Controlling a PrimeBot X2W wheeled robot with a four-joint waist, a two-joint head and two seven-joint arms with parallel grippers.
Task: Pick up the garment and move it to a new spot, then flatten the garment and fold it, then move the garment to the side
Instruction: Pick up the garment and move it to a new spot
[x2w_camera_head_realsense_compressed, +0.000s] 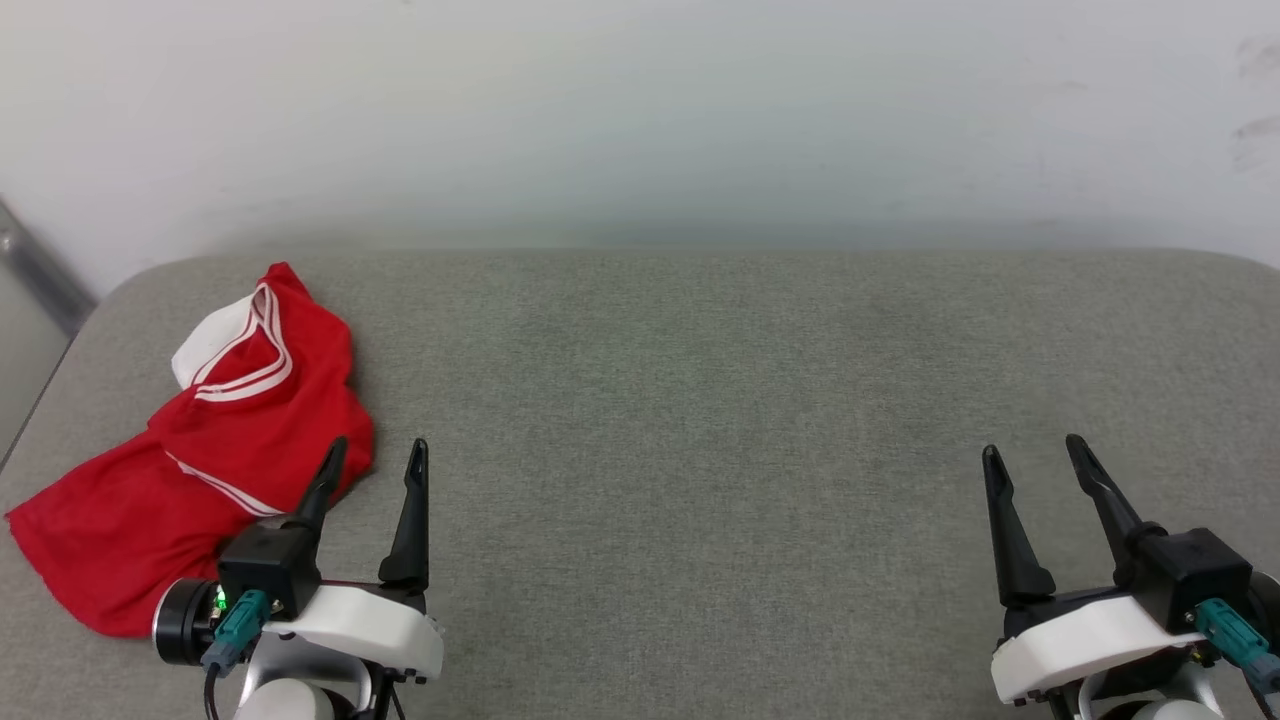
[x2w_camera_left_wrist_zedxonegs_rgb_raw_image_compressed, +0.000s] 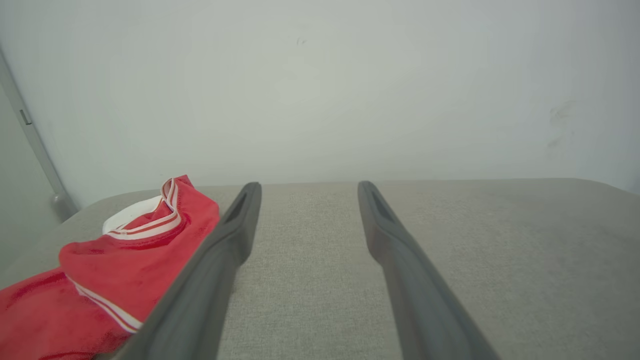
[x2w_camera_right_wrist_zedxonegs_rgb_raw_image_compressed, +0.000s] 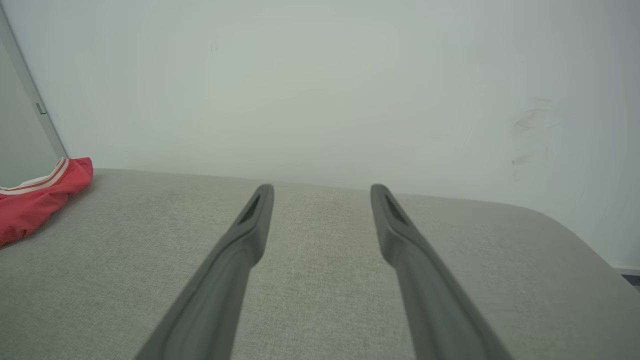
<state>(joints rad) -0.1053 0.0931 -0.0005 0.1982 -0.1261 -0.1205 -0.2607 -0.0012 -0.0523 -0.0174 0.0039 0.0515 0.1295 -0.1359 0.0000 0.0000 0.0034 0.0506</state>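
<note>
Down at the near edge, the left gripper (x2w_camera_head_realsense_compressed: 380, 445) holds its two long dark fingers spread wide with nothing between them. Its outer finger (x2w_camera_head_realsense_compressed: 325, 480) crosses the near edge of the garment as seen from the head; whether it touches the cloth, I cannot tell. The right gripper (x2w_camera_head_realsense_compressed: 1032, 445) is just as wide apart and holds nothing, poised over bare grey fabric well away from the clothing. The garment (x2w_camera_head_realsense_compressed: 250, 420), a red sports jersey with white parts and red-and-white striped trim, lies crumpled in a heap at the far left of the grey woven-fabric tabletop with rounded corners (x2w_camera_head_realsense_compressed: 700, 400), near its left edge. Behind it rises a plain white wall (x2w_camera_head_realsense_compressed: 640, 120).
</note>
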